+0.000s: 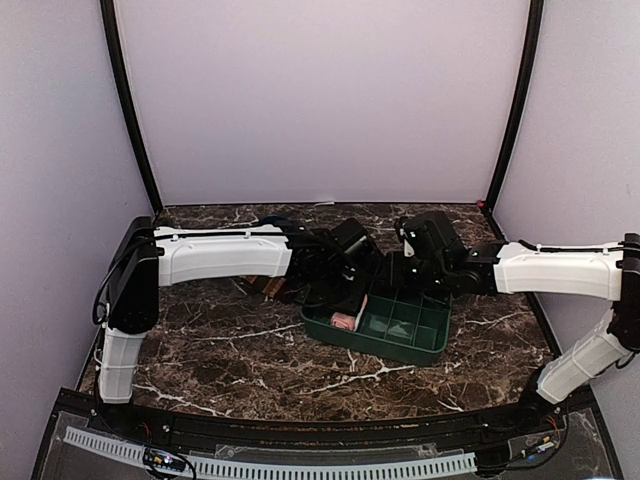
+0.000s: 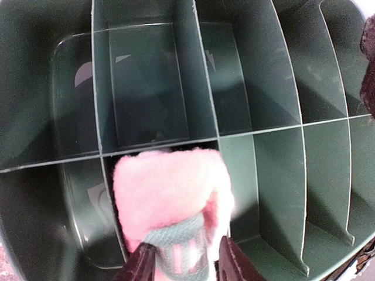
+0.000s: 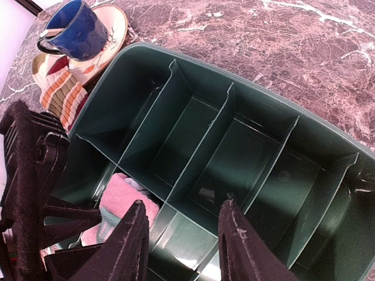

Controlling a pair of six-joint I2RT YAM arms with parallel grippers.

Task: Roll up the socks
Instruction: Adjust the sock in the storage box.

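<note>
Your left pincer (image 2: pixel 186 253) sits at six o'clock in its own wrist view, its two fingers flanking the mint cuff of the pink sock (image 2: pixel 167 187). They stand hard by the fabric, but you cannot tell whether they pinch it or stand just clear of it. The sock is rolled into a fat bundle and sits in the green divided tray (image 2: pixel 146 88), in the second compartment from the nine o'clock end of the row nearest the camera, up against the cross divider.

Your right pincer (image 3: pixel 183 206) hovers over the tray with its fingers parted and nothing between them. At ten o'clock in that wrist view, the striped sock (image 3: pixel 61 96) lies on the counter (image 3: pixel 281 35) just outside the tray, beside a tan saucer (image 3: pixel 114 29) carrying a blue mug (image 3: pixel 73 29).

You look to be stowing the first roll, so about half the job remains. Next, free the left pincer and lift straight up so the roll does not drag open. The striped sock looks unrolled, so approach it wide of the mug.
</note>
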